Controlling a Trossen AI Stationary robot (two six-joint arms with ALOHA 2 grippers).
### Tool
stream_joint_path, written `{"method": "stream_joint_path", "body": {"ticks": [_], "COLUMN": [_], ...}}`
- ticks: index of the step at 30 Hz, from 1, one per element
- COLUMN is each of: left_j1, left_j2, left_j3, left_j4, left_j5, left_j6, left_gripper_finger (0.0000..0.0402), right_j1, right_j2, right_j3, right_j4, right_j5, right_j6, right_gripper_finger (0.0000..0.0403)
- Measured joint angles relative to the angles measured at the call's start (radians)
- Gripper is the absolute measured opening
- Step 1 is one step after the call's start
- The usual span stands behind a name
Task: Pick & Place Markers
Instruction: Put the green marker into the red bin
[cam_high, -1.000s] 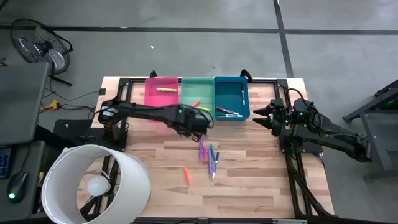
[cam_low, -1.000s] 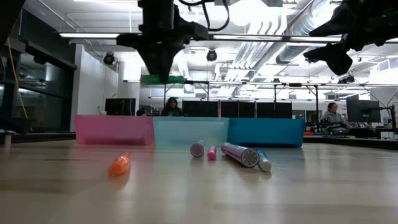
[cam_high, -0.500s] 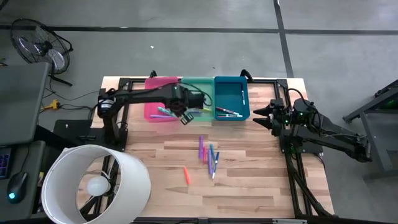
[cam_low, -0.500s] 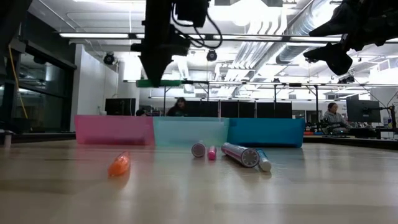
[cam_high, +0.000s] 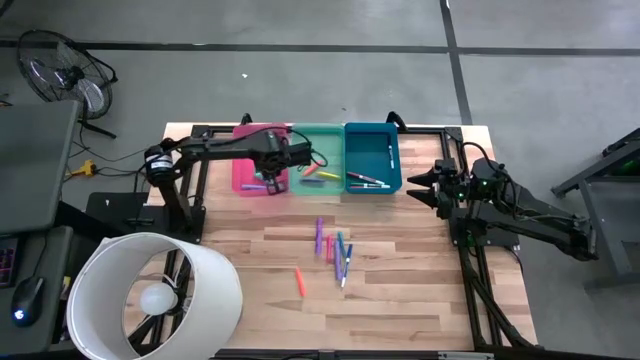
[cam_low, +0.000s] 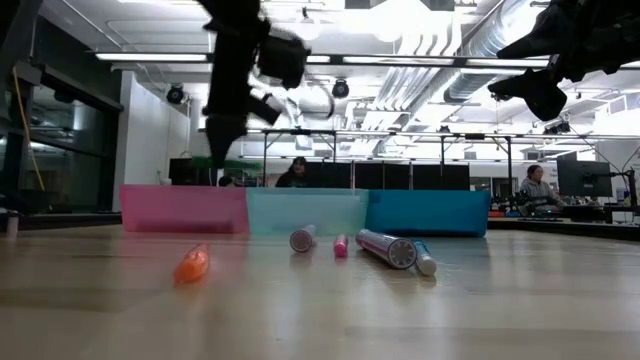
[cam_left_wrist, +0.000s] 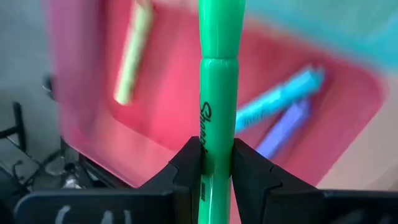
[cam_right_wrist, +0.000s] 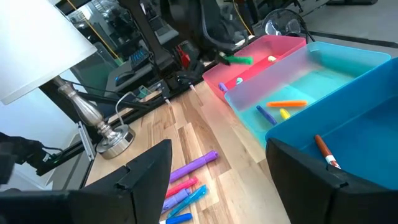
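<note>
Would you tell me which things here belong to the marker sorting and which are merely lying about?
Job:
- green marker in left gripper
- loose markers
- pink bin, green bin, blue bin

Lying about:
- lamp
- fan

Overhead, table-level, two wrist views.

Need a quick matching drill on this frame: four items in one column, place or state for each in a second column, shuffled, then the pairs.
Column 1
1. green marker
2. orange marker
3. right gripper
4. blue bin

Column 2
a. lying alone on the wooden table, apart from the cluster of markers
b. open, holding nothing, at the table's right edge
c. clamped in the left gripper above the pink bin
d. rightmost of the three bins, with markers inside

Pairs: 1-c, 2-a, 3-b, 4-d
</note>
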Motion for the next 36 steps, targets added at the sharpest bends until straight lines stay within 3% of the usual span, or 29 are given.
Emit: {"method": "stream_joint_path", "body": {"ticks": [6,15,36], "left_j1": [0.049,0.103,0.107], "left_j2": [-0.012,-0.016,-0.016], "left_j3": [-0.132,-0.215,-0.230], "left_j4": [0.095,0.215,0.264], "left_j5": [0.028,0.026,0.026], "left_j6": [0.101,0.227,0.275], "left_gripper_finger": [0.0060,0.0060,0.0101], "right_j1": [0.000,0.000,0.000], "right_j2": [0.000,0.000,0.000], "right_j3": [0.000,0.000,0.000], "right_j4": [0.000,0.000,0.000], "right_j5": [0.000,0.000,0.000], "right_j6": [0.000,0.000,0.000], "right_gripper_finger": [0.0250,0.0250,0.0250]}}
